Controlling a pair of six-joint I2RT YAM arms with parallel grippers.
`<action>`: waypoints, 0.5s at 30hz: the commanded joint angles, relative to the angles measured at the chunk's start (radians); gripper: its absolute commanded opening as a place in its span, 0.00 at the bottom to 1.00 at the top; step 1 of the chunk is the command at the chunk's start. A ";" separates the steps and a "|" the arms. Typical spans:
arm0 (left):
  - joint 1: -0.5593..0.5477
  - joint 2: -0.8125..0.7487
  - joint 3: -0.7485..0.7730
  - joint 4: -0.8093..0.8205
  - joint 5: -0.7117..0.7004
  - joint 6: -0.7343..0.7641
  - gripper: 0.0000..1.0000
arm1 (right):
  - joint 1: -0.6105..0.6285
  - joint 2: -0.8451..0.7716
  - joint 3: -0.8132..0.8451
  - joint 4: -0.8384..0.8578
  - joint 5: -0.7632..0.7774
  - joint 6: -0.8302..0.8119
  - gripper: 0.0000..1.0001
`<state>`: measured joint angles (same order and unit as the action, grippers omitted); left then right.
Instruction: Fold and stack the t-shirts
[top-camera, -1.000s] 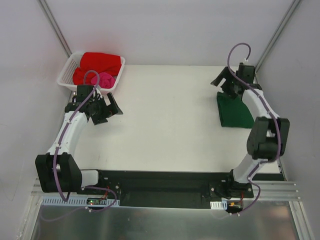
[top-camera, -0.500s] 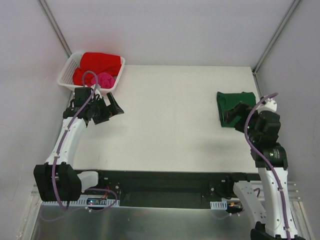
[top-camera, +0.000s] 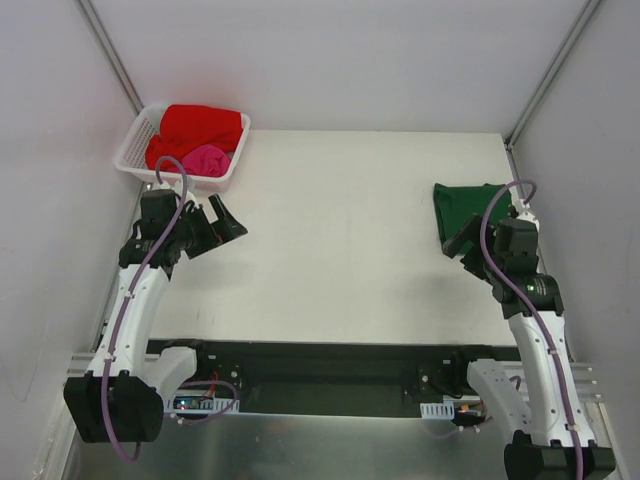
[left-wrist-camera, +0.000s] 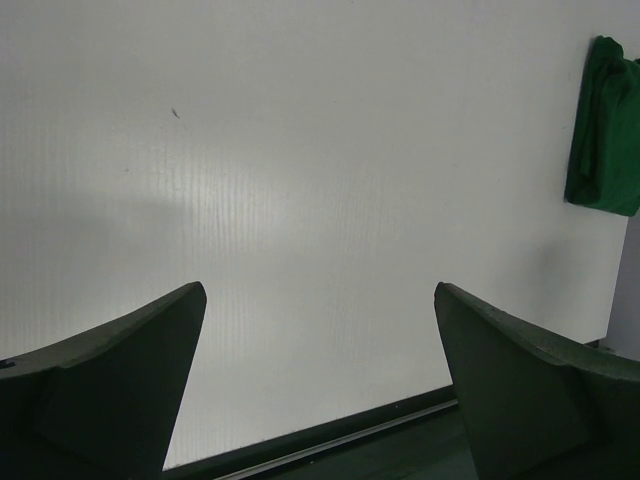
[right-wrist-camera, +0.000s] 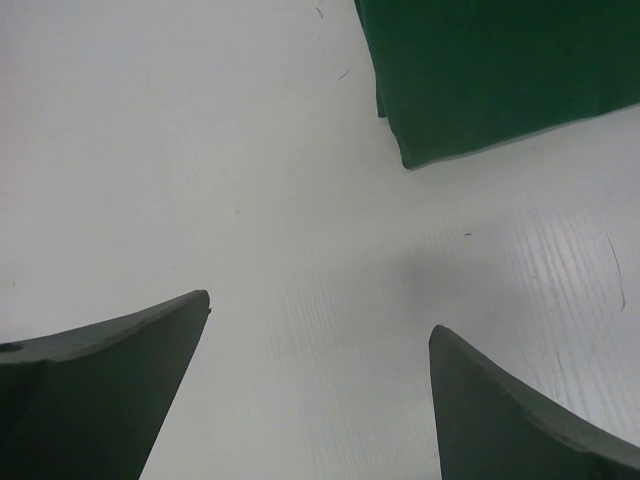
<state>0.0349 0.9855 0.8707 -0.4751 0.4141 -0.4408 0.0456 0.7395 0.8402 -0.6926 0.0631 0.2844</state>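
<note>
At upper left the red t-shirt (top-camera: 200, 125) and pink t-shirt (top-camera: 208, 160) lie bunched in the basket (top-camera: 133, 150), both not yet folded. My left end effector (top-camera: 222, 232) below it is apart, empty. At right the green t-shirt (top-camera: 462, 205) lies folded on the surface (top-camera: 340, 230), with my right end effector (top-camera: 458, 243) beside it, apart too.

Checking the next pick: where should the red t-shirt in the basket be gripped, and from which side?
Probably from above, pinching the crest of the red t-shirt, which heaps above the rim of the white basket. Its walls block a sideways approach, and the pink t-shirt crowds the near side. The open left gripper is closest.
</note>
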 joint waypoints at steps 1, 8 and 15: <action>0.010 -0.030 -0.019 0.020 0.026 -0.016 0.99 | -0.001 -0.009 0.066 0.028 0.027 0.002 0.96; 0.010 -0.027 0.037 0.020 0.052 -0.015 0.99 | -0.001 -0.034 0.062 0.019 0.029 -0.008 0.96; 0.010 0.040 0.187 -0.008 0.059 -0.013 0.99 | -0.001 0.030 0.192 -0.024 -0.097 -0.011 0.96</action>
<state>0.0345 0.9958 0.9394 -0.4831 0.4633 -0.4568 0.0456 0.7319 0.9043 -0.7017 0.0425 0.2779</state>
